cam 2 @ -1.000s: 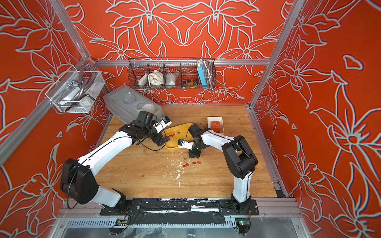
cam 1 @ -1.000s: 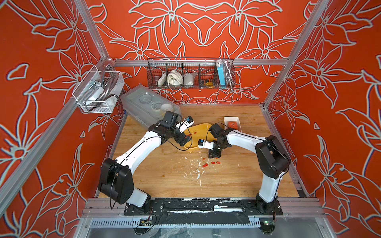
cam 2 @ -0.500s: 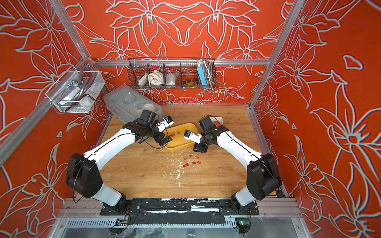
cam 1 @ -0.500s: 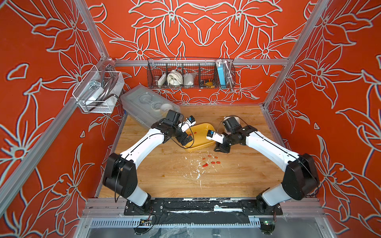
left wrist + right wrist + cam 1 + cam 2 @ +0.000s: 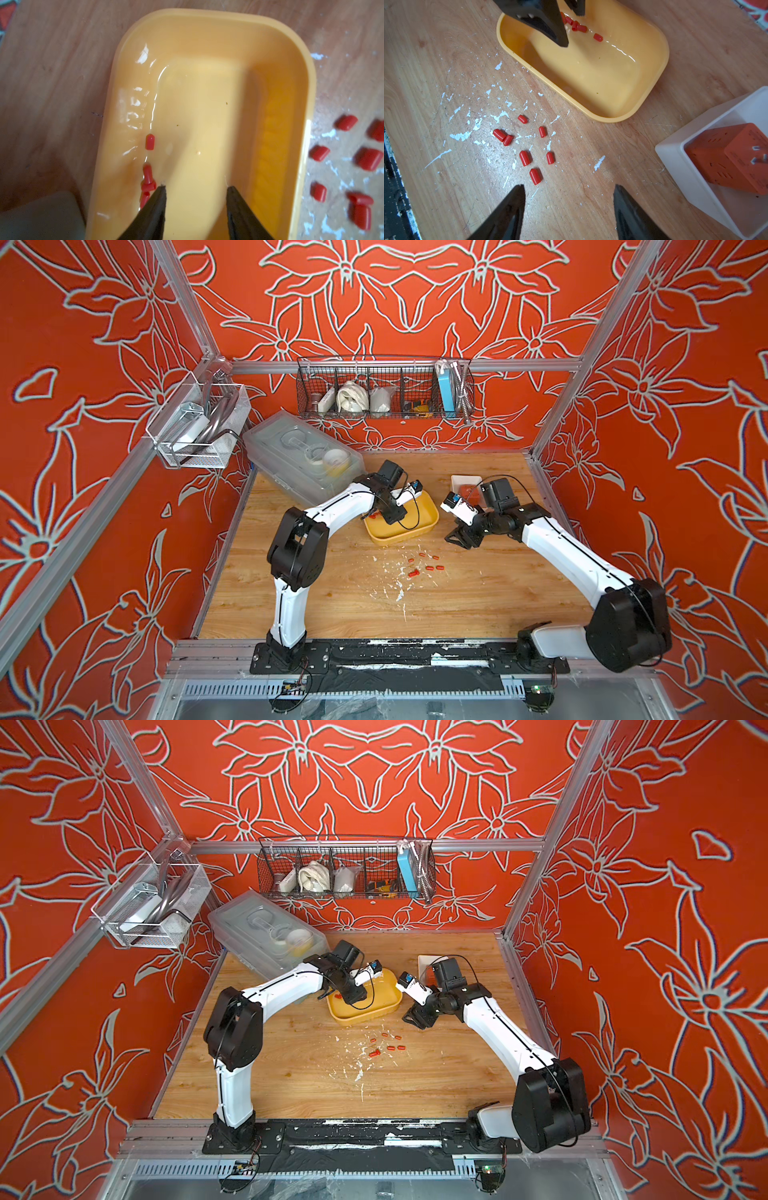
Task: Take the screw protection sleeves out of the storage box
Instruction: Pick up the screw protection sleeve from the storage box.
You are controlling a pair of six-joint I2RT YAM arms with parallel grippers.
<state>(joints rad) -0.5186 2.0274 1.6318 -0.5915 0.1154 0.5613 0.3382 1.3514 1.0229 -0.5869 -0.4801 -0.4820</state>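
The left gripper [image 5: 196, 187] is moving down over the yellow storage box [image 5: 276, 124], jaws part-open and empty, just beside a few screw protection sleeves [image 5: 150, 142] along its wall — seemingly lining up a pick; the right gripper [image 5: 569, 185], open and empty, hovers near sleeves [image 5: 524, 158] already out on the table [image 5: 591, 207].

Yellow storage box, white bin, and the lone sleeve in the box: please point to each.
storage box [image 5: 591, 70], right wrist view, bare floor.
white bin [image 5: 670, 153], right wrist view, outer wall.
lone sleeve [image 5: 149, 142], left wrist view, its middle.
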